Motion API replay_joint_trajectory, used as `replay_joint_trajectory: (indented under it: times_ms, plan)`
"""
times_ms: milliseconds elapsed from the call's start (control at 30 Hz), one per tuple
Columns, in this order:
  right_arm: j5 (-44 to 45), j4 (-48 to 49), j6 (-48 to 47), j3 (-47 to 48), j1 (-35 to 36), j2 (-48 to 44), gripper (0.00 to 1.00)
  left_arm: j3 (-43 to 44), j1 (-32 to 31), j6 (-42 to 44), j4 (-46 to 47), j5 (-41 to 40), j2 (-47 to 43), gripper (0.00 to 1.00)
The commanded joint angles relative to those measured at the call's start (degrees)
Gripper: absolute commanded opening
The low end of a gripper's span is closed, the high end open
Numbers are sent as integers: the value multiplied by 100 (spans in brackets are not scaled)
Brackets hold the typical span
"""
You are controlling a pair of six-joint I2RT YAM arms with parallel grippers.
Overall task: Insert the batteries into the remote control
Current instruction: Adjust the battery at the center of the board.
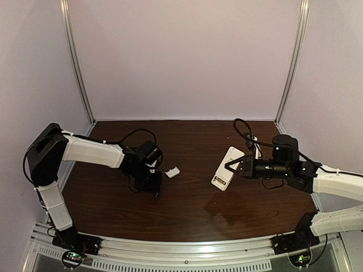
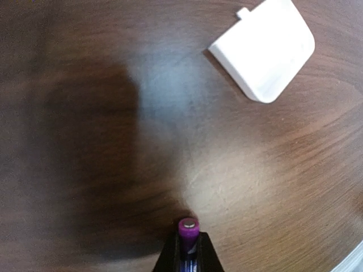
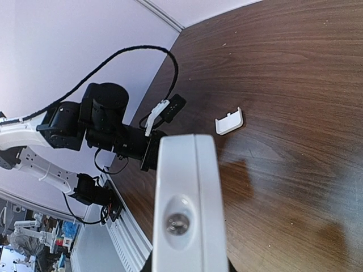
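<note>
We see open surface (image 1: 193,209) between the left arm (image 1: 93,152) and the raised remote (image 1: 227,168); one obstacle, a white cover (image 1: 172,171), lies near that arm.

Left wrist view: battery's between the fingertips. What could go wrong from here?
1. The battery sits right at the tips of the left end effector; it may twist or slip in transit.
2. The right end effector holds the remote control off the table, so insertion force could pivot it.
3. The battery cover lies loose near the left arm and could get knocked.
</note>
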Motion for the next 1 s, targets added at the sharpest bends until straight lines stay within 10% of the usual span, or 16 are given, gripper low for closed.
replay_joint_trajectory:
  times_ms: [0,500,967]
  plan:
    - [356,-21,306,21,-154,-370,0,-246,-123,-1860,567,147,-384,0]
    - [81,77,113,2,-207,-517,0,-51,-412,-4091,-415,-187,-47,2]
    - [-299,269,59,-6,-225,-240,0,553,-441,-2902,-566,-868,-290,81]
